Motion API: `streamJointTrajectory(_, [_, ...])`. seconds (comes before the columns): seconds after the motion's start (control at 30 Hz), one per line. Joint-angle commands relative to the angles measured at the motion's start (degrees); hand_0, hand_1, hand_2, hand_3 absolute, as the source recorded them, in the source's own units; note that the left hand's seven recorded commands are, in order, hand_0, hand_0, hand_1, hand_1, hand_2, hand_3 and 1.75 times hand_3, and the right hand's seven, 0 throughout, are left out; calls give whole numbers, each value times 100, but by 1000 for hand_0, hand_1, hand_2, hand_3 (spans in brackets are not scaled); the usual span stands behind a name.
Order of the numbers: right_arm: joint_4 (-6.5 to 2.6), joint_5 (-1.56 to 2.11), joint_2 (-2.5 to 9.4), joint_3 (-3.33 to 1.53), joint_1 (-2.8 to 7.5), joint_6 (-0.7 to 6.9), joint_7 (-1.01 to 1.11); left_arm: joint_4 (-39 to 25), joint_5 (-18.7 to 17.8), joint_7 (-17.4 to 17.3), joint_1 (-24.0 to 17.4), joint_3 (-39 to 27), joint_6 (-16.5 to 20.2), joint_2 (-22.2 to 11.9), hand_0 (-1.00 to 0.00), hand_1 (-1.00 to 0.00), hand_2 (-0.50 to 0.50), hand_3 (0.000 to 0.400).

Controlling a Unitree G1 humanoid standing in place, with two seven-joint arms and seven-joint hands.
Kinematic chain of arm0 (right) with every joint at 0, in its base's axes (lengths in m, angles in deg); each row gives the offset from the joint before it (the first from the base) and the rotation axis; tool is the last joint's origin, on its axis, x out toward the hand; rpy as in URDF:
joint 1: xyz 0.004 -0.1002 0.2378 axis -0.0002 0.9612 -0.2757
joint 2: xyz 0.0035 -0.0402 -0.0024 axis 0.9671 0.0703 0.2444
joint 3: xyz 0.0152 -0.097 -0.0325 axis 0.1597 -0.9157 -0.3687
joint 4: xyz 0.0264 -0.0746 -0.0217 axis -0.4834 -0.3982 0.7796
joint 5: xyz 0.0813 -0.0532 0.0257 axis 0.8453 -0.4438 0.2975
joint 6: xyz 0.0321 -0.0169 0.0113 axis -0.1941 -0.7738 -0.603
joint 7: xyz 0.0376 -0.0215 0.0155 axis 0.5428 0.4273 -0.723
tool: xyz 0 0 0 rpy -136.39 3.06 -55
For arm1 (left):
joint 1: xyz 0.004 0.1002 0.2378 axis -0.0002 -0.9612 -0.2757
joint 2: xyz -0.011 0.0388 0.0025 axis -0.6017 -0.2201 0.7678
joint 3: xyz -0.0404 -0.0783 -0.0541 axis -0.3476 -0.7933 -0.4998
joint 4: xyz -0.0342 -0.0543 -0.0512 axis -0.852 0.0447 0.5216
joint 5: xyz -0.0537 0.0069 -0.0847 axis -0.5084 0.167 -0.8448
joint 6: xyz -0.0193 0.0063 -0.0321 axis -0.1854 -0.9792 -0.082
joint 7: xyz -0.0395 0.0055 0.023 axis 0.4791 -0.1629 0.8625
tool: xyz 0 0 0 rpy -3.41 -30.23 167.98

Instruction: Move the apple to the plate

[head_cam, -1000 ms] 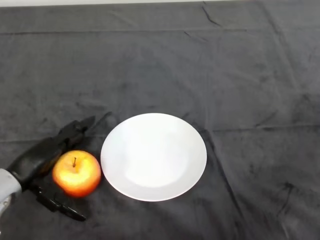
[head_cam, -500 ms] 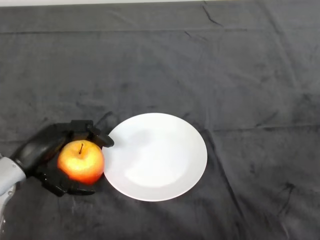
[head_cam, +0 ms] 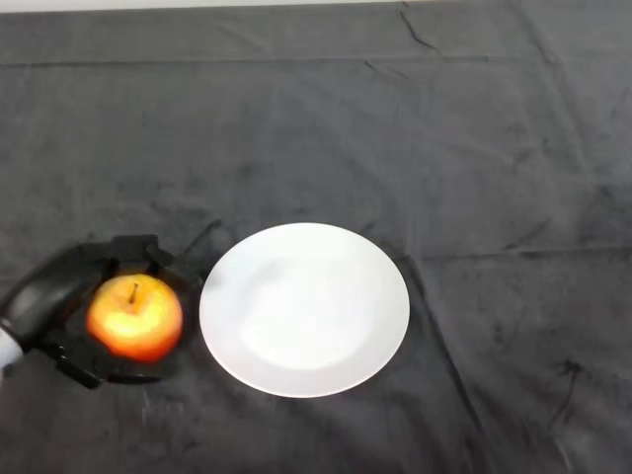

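While my hand (head_cam: 59,291) curls around the apple (head_cam: 134,317) at the bench's near left, I judge the fruit firm, smooth and roundish, best held across its widest girth. The plate (head_cam: 304,308) waits just right of the hand.

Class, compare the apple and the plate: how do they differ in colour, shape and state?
The apple is red and yellow; the plate is plain white. The apple is round with a stem; the plate is a wide shallow disc. The left hand curls round the apple; the plate lies untouched. Both are over the dark cloth.
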Motion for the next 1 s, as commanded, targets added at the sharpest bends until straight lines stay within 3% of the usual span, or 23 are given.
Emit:
streamJointTrajectory(0.03, [162,79,-115,90,-133,-35,-47,10,172,200,419,-256,51,-238,-1000,-1000,0,400])
streamJointTrajectory(0.13, [162,79,-115,90,-132,-35,-46,-89,306,625,532,-298,134,-111,-1000,-1000,0,400])
streamJointTrajectory(0.37, [169,78,-112,88,-129,-35,-48,-345,828,1860,662,-165,248,554,-1000,-1000,0,400])
streamJointTrajectory(0.5, [175,77,-110,86,-127,-35,-50,-468,1015,2305,681,-45,275,870,-1000,-1000,0,400])
streamJointTrajectory(1.0, [200,75,-101,79,-118,-32,-59,-1015,1082,2804,526,703,334,1473,-1000,-1000,0,400])
